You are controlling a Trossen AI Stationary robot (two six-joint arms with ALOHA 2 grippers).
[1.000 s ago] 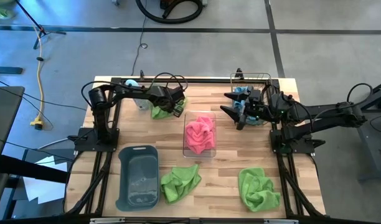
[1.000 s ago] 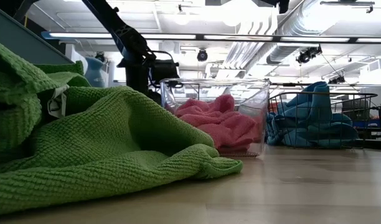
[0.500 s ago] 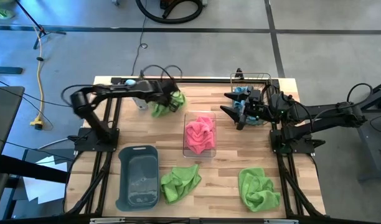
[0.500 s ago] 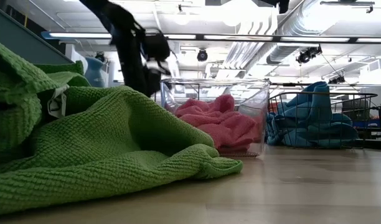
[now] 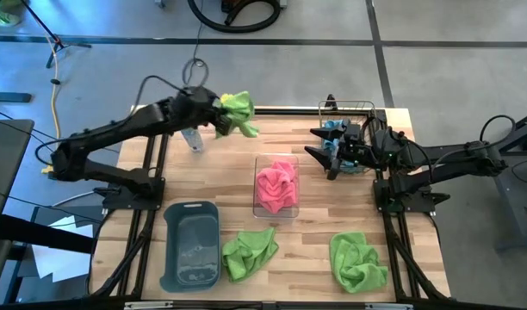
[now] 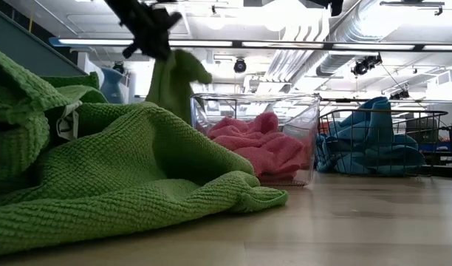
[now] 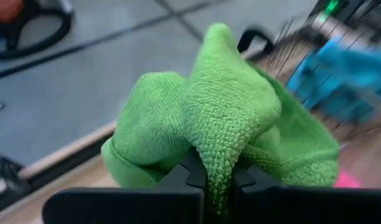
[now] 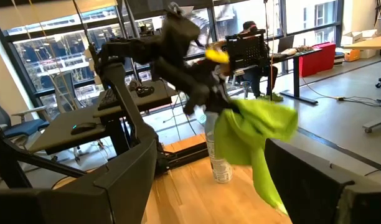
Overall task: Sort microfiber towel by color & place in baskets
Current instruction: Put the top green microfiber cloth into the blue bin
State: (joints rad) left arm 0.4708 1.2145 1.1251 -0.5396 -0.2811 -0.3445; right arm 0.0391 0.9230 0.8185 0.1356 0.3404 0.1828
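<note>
The wooden desk [image 5: 315,258] fills the middle of the high view, with the dark grey tub [image 5: 192,246] at its lower left standing empty as far as that view shows. The clear bin [image 5: 276,186] sits at the centre of the desk and holds a hot pink towel [image 5: 277,187]; in the low view the same bin [image 6: 300,118] shows right of centre with the pink cloth heaped inside. The wire basket [image 5: 347,116] stands at the upper right of the desk, holding light blue towels [image 6: 374,140], which the low view shows piled up to its rim. One lime green towel [image 5: 358,261] lies crumpled at the lower right of the desk, and a second green towel [image 5: 249,251] lies just right of the grey tub, near its side. The left arm reaches in from the left edge of the high view, and the left gripper [image 5: 219,110] hangs over the desk's upper left edge, its fingers [image 7: 192,171] pressed together on a third green towel [image 5: 239,112], which dangles clear of the desk. The right gripper [image 5: 324,155] waits at the upper right, just beside the wire basket, with its fingers spread apart and nothing between them. A pale bottle [image 5: 193,138], partly hidden under the left arm, stands near the desk's upper left corner.
</note>
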